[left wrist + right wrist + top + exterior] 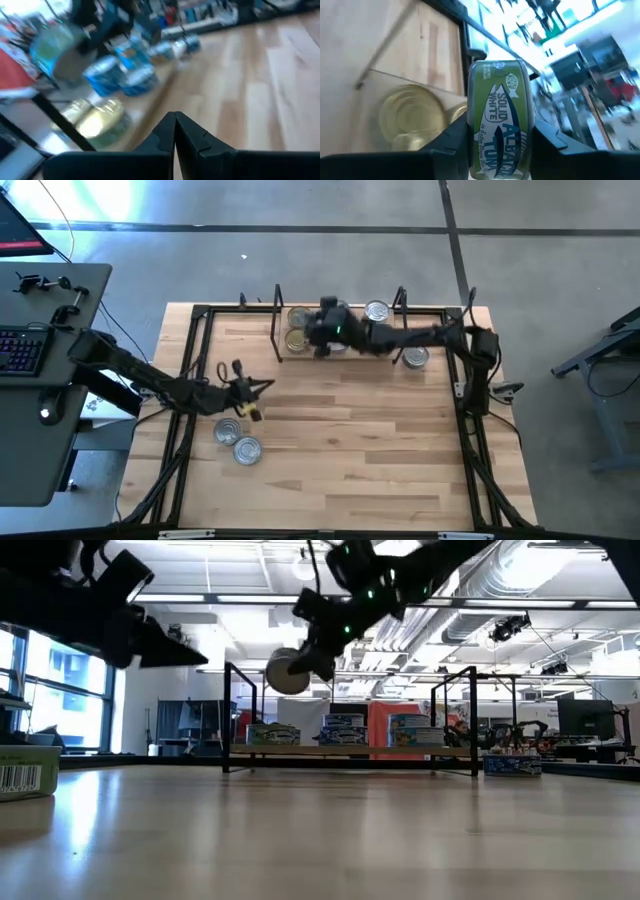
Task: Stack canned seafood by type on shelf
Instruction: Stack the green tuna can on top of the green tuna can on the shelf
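My right gripper [325,340] is shut on a green-labelled tuna tin [501,120] and holds it in the air over the left part of the shelf [340,352]; the tin also shows in the low view [288,672]. The shelf, a wooden board with black wire end frames, stands at the table's far edge. Two gold-lidded tins [297,327] and a silver-lidded tin [376,310] stand on it; blue-labelled tins [343,728] show there too. My left gripper [175,125] is shut and empty, in the air over the table's left middle [262,387]. My right gripper pinches the tuna tin between its two fingers, one finger [451,137] on each flat face, so the green label wall [500,100] faces the wrist camera. The tin is turned on edge and lifted clear, above the shelf's gold-lidded tins [412,117].
Two silver-lidded tins [238,440] lie on the table near my left gripper, and one [415,358] lies just right of the shelf. The black tube frame [190,370] runs along the table's sides. Bare wood [350,450] fills the table's middle and near part.
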